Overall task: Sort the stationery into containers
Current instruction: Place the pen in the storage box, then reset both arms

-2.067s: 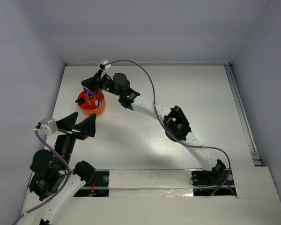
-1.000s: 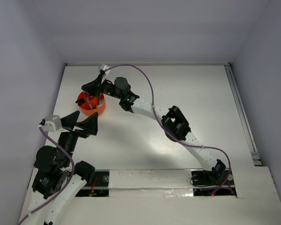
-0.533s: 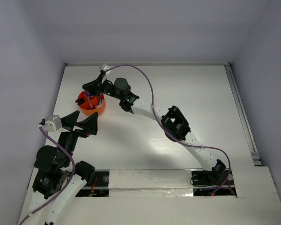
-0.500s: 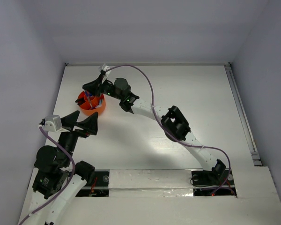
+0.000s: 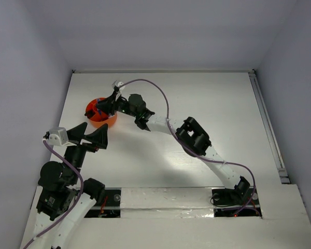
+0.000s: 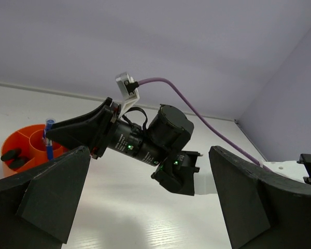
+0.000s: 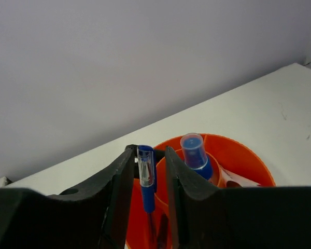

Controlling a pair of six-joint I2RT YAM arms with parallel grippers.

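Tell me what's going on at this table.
The right gripper has let go of a blue pen, which stands roughly upright between its open fingers, with the pen's lower end inside the orange cup. A blue-capped bottle stands in the cup beside it. The left gripper hovers open and empty on the near side of the cup.

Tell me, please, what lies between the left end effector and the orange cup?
Nothing but bare white table: the left wrist view shows it running from the open left end effector to the orange cup.
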